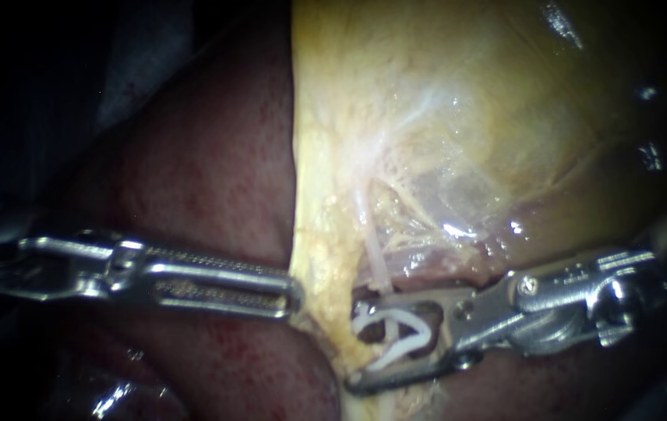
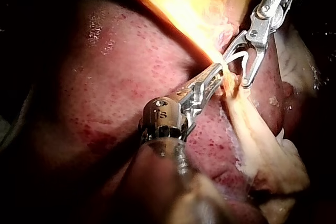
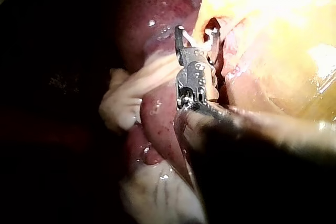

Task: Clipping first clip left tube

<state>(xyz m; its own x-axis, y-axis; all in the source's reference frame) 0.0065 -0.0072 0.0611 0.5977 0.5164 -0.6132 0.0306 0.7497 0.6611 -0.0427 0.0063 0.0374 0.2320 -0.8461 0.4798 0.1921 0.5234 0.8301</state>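
Observation:
A thin pale tube runs down from the yellow gallbladder behind my right instrument. Its jaws stand apart, and both hold a white clip whose legs open toward the yellow left tube, not yet around it. My left instrument comes in level over the liver, jaws shut on the gallbladder's yellow edge. In the left wrist view the left instrument holds that edge right beside the clip. The right wrist view shows the right instrument at the tissue fold.
Dark red liver lies under both shafts. A loose pale strip of fatty tissue hangs off the gallbladder's edge past the left jaws, seen also as fatty tissue beside the right instrument. Thin membrane spans above the tube.

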